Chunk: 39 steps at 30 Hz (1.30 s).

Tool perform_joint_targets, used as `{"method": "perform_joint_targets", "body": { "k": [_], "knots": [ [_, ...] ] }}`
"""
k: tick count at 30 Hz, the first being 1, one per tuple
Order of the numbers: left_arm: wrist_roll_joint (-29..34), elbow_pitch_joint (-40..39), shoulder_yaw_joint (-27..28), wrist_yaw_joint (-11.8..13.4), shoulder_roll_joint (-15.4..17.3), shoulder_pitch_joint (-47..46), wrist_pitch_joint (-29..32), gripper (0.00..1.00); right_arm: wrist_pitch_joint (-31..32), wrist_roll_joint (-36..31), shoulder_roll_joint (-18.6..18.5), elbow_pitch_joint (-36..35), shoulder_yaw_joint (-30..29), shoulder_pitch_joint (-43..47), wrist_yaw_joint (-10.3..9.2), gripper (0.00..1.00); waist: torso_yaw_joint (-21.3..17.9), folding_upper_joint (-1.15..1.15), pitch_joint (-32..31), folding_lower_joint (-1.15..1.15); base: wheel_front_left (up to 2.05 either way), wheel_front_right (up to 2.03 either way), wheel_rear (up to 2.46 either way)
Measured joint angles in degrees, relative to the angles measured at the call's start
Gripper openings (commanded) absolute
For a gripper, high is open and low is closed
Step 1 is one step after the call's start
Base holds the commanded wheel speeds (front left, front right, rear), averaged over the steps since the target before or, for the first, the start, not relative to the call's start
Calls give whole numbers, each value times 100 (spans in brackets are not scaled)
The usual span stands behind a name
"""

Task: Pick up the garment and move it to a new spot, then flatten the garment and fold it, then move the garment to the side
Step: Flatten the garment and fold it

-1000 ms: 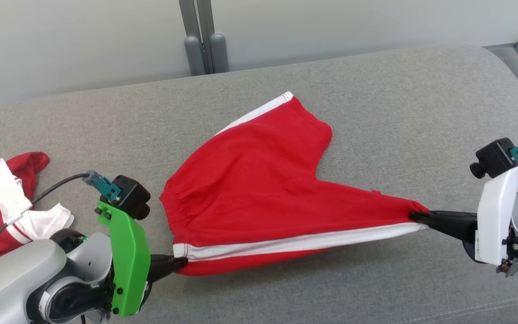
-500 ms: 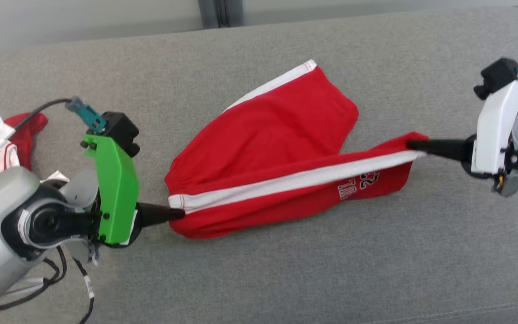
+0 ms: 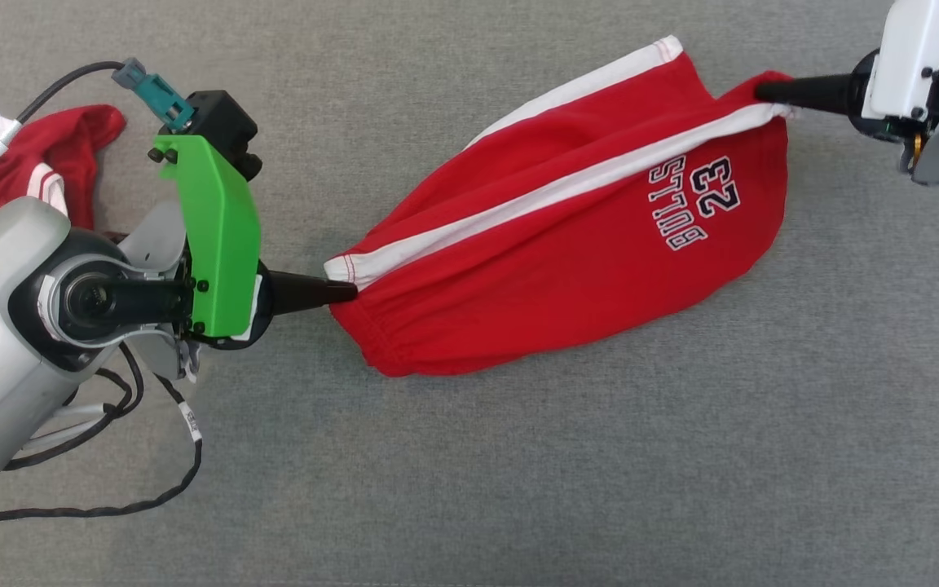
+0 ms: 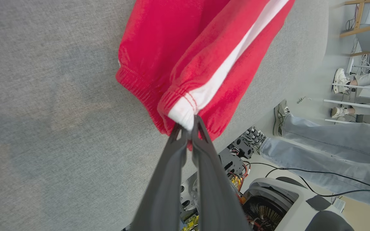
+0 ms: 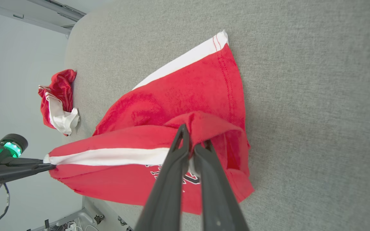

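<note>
The left gripper (image 3: 346, 291) pinches the waistband end of the white stripe, and the right gripper (image 3: 765, 90) pinches its hem end. One pair of red shorts (image 3: 567, 269) stretches between the two over the grey cushion (image 3: 518, 489), which lies bare on the near side. One other red garment (image 3: 70, 151) lies crumpled at far left.

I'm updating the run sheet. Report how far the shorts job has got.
Done: the red shorts are grasped, left gripper shut on the waistband end of the white stripe, right gripper on its hem end. In hand: the fold, with the printed half drawn over the other and the stripe held taut. Left: lay it on the grey surface, flatten it, move it aside.
</note>
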Motion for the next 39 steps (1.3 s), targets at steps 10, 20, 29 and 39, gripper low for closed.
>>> {"method": "perform_joint_targets", "body": {
  "k": [10,20,29,39],
  "knots": [
    [78,397,141,-147,-341,-235,-166,0,388,-116,664,1249,136,-856,0,0,372,0,458,0,0,0,0],
    [160,944,186,-279,-687,-410,-232,0,483,-378,1072,1853,201,-1081,0,22,582,0,837,0,0,0,0],
    [303,1124,155,-445,-657,-420,-286,100,-53,-467,1118,1362,103,-1014,0,100,481,0,785,0,0,0,0],
    [1252,867,391,-648,-204,-395,-1622,100,-2064,-1061,680,414,-193,-411,0,100,370,0,262,0,0,0,0]
  ]
}}
